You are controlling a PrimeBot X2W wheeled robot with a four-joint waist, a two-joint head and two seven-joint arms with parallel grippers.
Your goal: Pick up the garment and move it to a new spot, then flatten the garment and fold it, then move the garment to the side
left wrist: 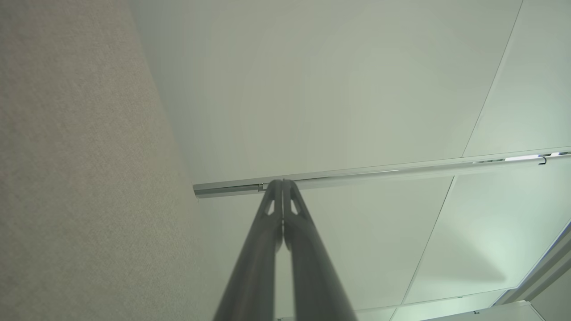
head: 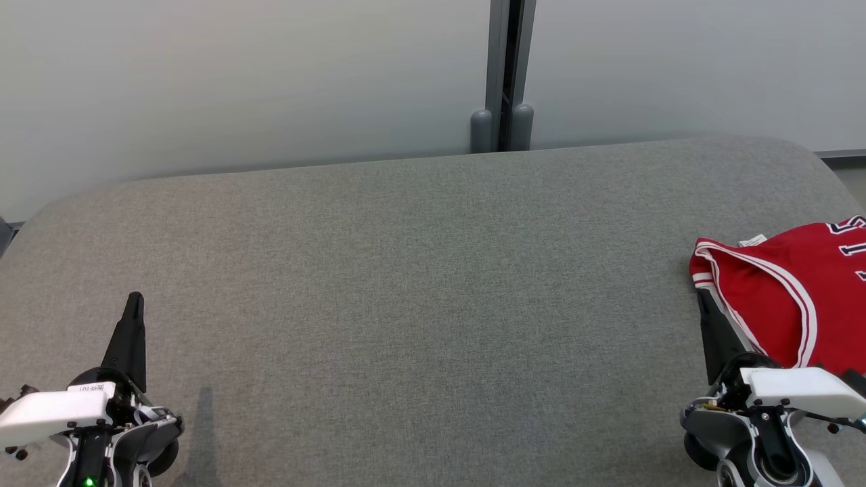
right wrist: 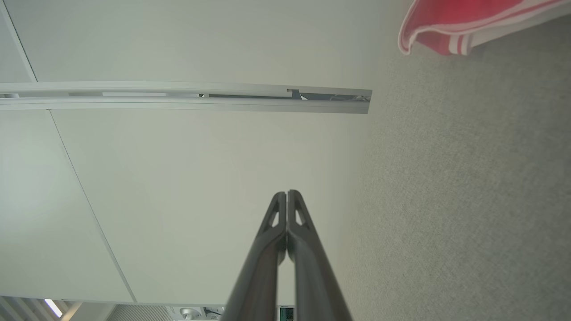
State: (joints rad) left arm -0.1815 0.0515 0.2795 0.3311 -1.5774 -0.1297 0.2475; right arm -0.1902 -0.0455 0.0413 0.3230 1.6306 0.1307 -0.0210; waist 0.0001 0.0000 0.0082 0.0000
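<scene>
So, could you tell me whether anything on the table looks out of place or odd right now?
Nothing stands out. The red jersey lies at the right side of the grey table, a white label poking out at its edge.

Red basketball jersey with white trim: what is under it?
The red jersey lies directly on the grey fabric-covered surface. A small white label peeks out at its far edge. Anything beneath the cloth itself is covered, and the jersey continues past the picture's right edge.

Grey fabric surface [head: 419, 284], pale wall panels [head: 237, 74], grey vertical post [head: 504, 74]
</scene>
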